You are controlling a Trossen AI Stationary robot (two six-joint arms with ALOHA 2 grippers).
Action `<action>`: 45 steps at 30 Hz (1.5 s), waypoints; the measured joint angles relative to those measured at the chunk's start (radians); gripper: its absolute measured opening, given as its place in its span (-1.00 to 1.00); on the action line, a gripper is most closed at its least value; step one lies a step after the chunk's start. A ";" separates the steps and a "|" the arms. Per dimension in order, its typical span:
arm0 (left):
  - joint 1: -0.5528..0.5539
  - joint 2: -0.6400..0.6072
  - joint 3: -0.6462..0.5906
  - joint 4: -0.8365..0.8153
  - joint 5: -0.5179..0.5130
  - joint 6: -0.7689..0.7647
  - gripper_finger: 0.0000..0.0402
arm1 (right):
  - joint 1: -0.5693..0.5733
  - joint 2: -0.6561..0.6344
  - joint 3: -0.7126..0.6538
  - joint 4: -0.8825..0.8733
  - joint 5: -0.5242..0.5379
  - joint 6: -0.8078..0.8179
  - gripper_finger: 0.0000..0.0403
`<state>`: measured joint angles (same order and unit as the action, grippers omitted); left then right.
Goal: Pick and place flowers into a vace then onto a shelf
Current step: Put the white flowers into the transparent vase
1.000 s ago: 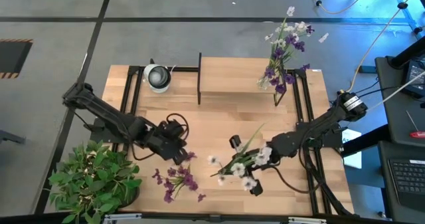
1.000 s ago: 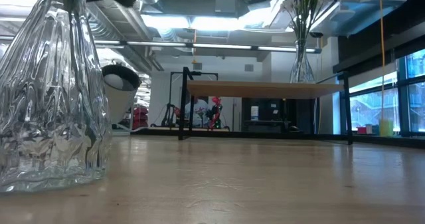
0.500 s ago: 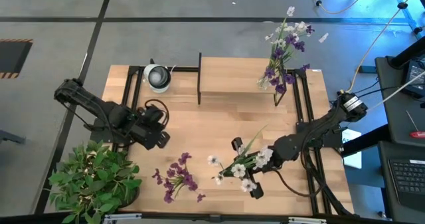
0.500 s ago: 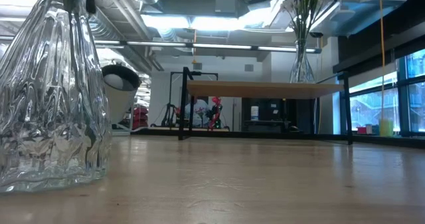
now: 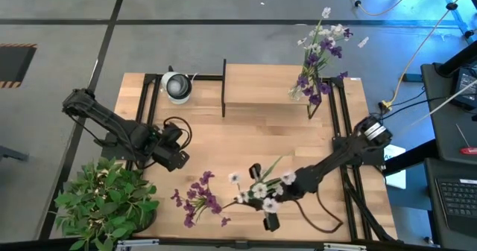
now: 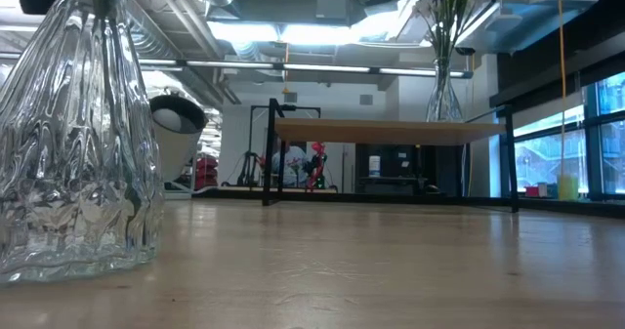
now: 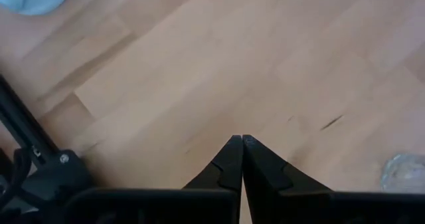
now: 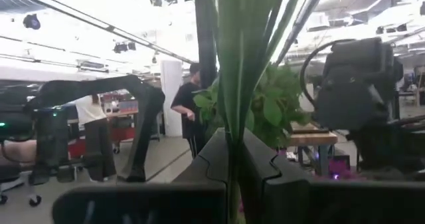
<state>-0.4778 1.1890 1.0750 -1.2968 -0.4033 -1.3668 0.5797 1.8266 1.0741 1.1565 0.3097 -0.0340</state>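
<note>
Two arms were present over the bench, together with one shelf, two glass vases, one leafy potted plant and one white cup-like object.

The left hand, left of centre in the high view, was closed with its fingers pressed together and holding nothing; it faced bare bench wood.

The right arm reached in from the right edge toward lower centre. The right hand was clamped on a bunch of white-blossomed flowers, the green stems running up between its fingers in the right wrist view.

A second bunch, the purple flowers, stood in a glass vase on the bench just left of the white bunch, apart from both hands.

One vase stood at the right end of the shelf, upper right of the high view, holding mixed purple and white blossoms. The other vase filled the left of the low view; it held the purple flowers.

In the right wrist view, two persons stood in the room beyond.
</note>
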 joint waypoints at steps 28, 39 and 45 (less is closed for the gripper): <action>-0.046 0.000 -0.024 0.022 0.002 -0.008 -0.97 | -0.037 0.145 0.214 -0.303 0.136 -0.021 -0.95; -0.046 0.000 -0.024 0.022 -0.007 -0.008 -0.99 | -0.041 0.145 0.214 -0.327 0.134 0.033 -0.95; -0.046 0.000 -0.024 0.022 -0.023 -0.009 -0.97 | -0.041 0.145 0.214 -0.333 0.133 0.060 -0.95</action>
<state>-0.5240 1.1889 1.0508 -1.2747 -0.4259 -1.3754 0.5385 1.9713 1.2877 0.8234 0.4431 0.0256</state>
